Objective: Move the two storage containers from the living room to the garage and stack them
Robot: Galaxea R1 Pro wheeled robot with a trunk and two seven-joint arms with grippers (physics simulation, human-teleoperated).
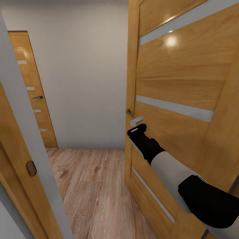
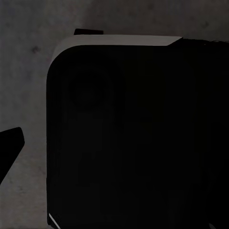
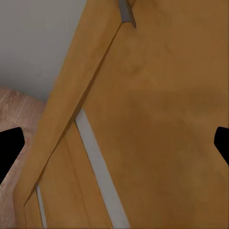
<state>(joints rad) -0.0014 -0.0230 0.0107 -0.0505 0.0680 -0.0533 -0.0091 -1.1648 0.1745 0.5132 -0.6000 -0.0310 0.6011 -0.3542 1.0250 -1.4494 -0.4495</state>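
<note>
Beside the door [image 1: 179,99]: right gripper [image 1: 137,121] just under its handle [image 1: 129,113], jaws apart
Left gripper: jaw state unclear
Past the door: wood-plank floor [image 1: 93,179], second door [image 1: 31,89]
Containers: unseen

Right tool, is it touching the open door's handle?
Cannot tell. In the head view the right tool sits just below the door handle, overlapping the door; no clear contact or gap.

Open wooden door [image 1: 179,109] right, clear hallway floor [image 1: 93,186] left.
</note>
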